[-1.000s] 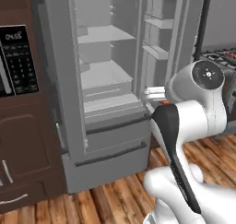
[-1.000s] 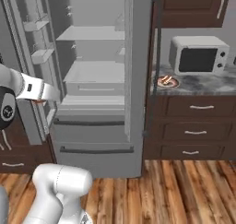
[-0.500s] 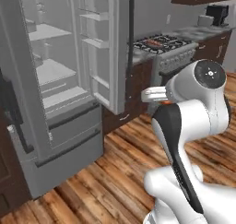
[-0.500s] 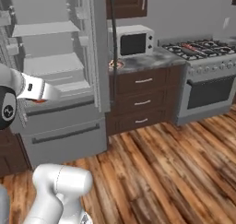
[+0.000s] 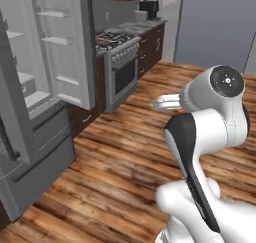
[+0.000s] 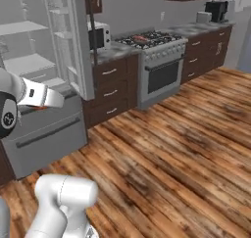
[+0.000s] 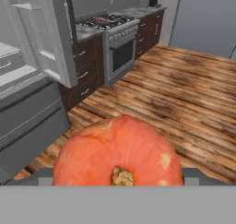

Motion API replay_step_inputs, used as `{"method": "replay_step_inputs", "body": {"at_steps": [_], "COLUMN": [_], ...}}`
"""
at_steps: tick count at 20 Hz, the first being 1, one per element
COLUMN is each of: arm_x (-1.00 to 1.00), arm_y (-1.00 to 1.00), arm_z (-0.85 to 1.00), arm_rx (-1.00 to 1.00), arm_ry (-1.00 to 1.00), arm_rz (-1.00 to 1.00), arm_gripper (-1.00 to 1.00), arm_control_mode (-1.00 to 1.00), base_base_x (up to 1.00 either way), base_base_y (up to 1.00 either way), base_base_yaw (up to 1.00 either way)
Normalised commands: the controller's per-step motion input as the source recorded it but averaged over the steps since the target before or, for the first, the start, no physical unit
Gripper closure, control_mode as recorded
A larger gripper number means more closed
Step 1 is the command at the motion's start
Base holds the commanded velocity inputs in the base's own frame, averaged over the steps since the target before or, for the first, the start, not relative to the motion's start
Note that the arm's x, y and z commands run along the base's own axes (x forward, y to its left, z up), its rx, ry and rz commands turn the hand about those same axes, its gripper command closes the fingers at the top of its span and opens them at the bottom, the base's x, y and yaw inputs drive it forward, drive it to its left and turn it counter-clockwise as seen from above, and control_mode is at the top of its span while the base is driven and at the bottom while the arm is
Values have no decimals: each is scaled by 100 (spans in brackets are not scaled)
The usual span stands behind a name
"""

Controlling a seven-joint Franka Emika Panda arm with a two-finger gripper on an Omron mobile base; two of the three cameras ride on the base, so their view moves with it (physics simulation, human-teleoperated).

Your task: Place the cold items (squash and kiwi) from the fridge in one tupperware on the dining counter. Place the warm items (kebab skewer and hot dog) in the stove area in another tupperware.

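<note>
Orange squash point(image 7: 117, 154) is sitting right in our pincer point(image 7: 117, 179), jaws spread wide around its belly; we're guessing it's heavy, hard, smooth-skinned, so gripping across the middle seems safest.

- Squash point(image 7: 119, 152): lowest in hand view, at 6 o'clock.
- Fridge point(image 7: 27, 80): at 10 o'clock from squash, doors open.
- Stove point(image 7: 115, 38): at 12 o'clock, right of fridge.
- Microwave point(image 6: 99, 36): on counter between fridge and stove.
</note>
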Motion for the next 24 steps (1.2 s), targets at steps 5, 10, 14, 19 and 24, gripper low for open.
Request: {"method": "replay_step_inputs", "body": {"at_steps": [5,10,14,19,24], "arm_x": [0,0,0,0,0], "arm_y": [0,0,0,0,0], "arm_z": [0,0,0,0,0], "arm_rx": [0,0,0,0,0], "arm_ry": [0,0,0,0,0], "arm_rz": [0,0,0,0,0], "arm_gripper": [100,100,100,100,100], "arm_control_mode": [100,100,100,100,100], "base_base_x": [-100,-100,-100,-42,-4], "base_base_y": [21,7,-8,-78,-100], "base_base_yaw": [-57,-50,-44,-22,-3]}}
